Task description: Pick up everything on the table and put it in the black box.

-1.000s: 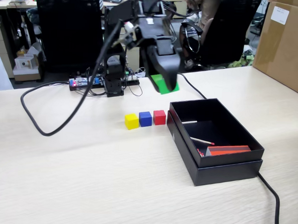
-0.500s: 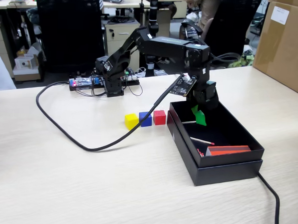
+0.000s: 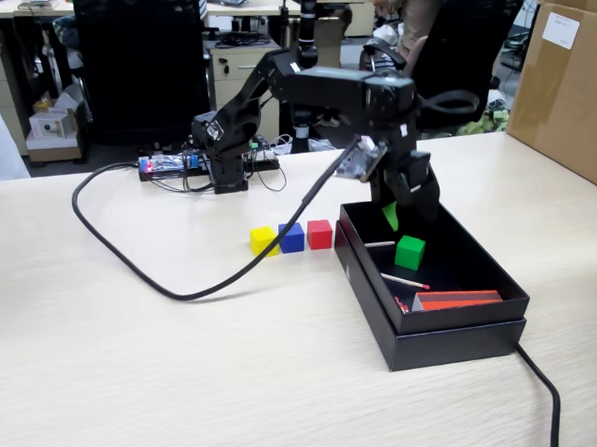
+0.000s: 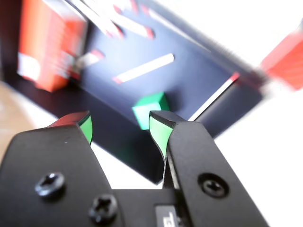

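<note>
One of the four cubes is dealt with: the green cube (image 3: 409, 251) lies inside the black box (image 3: 473, 328), on the dark floor toward its far end, near a white stick (image 3: 404, 280) and well apart from the red-orange strip (image 3: 458, 299) at the near end. The wrist view confirms this, showing the green cube (image 4: 150, 109) down on the box floor beyond the fingertips, not between them. The end effector (image 3: 391, 214) hovers above the far part of the box with its jaws spread apart and nothing held; in the wrist view the end effector (image 4: 120, 128) shows a clear gap between its green-lined pads (image 4: 156, 130). Three cubes are left on the tabletop (image 3: 170, 377): the yellow cube (image 3: 263, 242), the blue cube (image 3: 292, 237) and the red cube (image 3: 320, 234) sit in a tight row just outside the box's left wall as the fixed view shows it, the red one nearest the box. A black cable (image 3: 156, 276) loops across the tabletop in front of the row. By this reckoning the task is about a quarter done, and the likely next step is to lift clear of the box and swing over to the row, probably starting with the red cube, where the close neighbours leave little room for the jaws.
</note>
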Robot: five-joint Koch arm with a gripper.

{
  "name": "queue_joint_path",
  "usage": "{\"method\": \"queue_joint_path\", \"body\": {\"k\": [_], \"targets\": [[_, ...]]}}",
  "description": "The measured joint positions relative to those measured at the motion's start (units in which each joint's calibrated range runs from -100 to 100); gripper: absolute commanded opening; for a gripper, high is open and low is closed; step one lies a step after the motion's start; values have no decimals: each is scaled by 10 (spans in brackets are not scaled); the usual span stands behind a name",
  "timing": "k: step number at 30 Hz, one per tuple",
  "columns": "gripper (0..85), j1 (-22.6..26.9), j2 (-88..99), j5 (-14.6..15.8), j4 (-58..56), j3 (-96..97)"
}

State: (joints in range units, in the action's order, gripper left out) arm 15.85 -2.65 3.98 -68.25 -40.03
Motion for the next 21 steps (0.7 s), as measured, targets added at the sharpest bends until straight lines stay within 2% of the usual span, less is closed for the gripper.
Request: {"method": "queue_joint_path", "body": {"k": [2, 5, 10, 14, 21], "targets": [[269, -17, 123, -6, -1, 50], [366, -47, 324, -24, -1, 201], [372, -96, 545, -58, -1, 469], [455, -115, 594, -69, -1, 600], [449, -126, 551, -73, 11, 675]]}}
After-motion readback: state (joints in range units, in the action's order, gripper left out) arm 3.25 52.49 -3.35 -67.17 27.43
